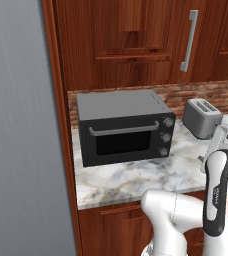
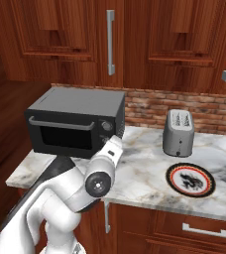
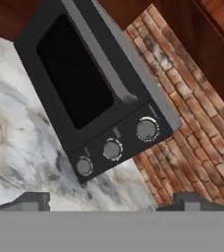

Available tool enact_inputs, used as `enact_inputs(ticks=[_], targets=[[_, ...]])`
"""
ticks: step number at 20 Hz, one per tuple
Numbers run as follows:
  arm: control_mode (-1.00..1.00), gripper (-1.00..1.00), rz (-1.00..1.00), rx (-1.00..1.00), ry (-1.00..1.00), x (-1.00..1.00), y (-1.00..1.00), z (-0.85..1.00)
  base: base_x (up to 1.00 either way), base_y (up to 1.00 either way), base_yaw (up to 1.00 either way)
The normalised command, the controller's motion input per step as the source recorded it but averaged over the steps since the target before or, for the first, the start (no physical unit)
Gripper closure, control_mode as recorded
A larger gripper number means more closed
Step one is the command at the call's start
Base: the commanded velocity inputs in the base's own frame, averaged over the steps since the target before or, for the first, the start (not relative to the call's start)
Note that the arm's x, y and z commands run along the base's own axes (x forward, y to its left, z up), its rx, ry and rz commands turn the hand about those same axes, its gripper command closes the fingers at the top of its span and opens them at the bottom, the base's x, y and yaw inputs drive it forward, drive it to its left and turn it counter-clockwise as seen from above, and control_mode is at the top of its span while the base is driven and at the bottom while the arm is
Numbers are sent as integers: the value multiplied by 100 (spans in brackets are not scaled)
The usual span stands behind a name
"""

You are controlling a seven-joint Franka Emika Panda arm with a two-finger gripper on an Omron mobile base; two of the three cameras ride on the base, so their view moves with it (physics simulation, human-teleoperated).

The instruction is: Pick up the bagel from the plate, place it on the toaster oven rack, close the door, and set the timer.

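Note:
The black toaster oven (image 1: 120, 105) stands on the marble counter with its door (image 1: 122, 144) shut and the silver bar handle (image 1: 123, 130) across the top. Behind that dark glass the toaster oven rack is hidden, and the bagel is out of view. At the counter's right lies the red-rimmed plate (image 2: 170, 174) with nothing on it. My gripper (image 3: 113, 202) is open and holds nothing. It hovers in front of the oven's right end, facing the three knobs (image 3: 112, 149). My fingertips (image 3: 33, 200) stand wide apart.
A silver two-slot toaster (image 2: 179, 132) stands against the brick backsplash, right of the oven. Brown wooden cabinets (image 2: 110, 39) hang above the counter. A tall grey panel (image 1: 21, 130) closes off the left side.

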Motion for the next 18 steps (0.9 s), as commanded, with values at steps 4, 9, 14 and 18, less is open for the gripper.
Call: enact_inputs(ticks=[4, 9, 14, 18], targets=[[-100, -100, 8, -32, -23, 0, 18, 0, 0, 0, 0], [-100, -100, 24, -45, -34, 0, 40, -16, 0, 0, 0], [-100, -100, 40, -68, -30, 0, 42, -42, 0, 0, 0], [-100, -100, 26, -84, -22, 0, 81, -64, 0, 0, 0]])
